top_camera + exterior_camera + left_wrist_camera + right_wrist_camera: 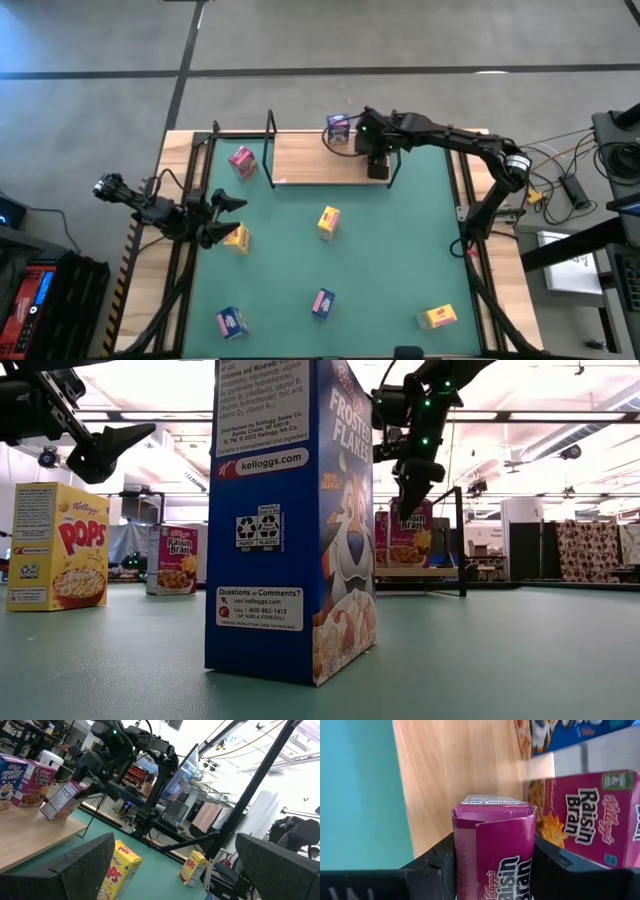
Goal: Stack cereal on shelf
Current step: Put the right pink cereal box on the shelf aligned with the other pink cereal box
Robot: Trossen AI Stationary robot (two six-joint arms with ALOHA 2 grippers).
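The shelf [310,160], a light-wood board with black uprights, stands at the table's far middle. A blue cereal box [560,735] and a pink one [590,815] stand on its far part. My right gripper [377,163] hangs over the shelf's right part, shut on another pink Raisin Bran box [495,835]. My left gripper [228,218] stands open at the table's left edge with nothing between its fingers, beside a yellow box [237,238]. More cereal boxes stand on the green mat: pink [242,162], yellow [328,222], blue [322,302]. My right gripper pinches the pink box between its two fingers, one on each of two opposite sides [462,855]. The fingers come slanting down from above. The box [61,800] is tilted just over the board; whether its lower end touches the board I cannot tell.
A blue box [231,322] and a yellow box [438,317] stand near the table's near edge. Black uprights [271,125] frame the shelf. The board's left half [300,165] is bare wood.
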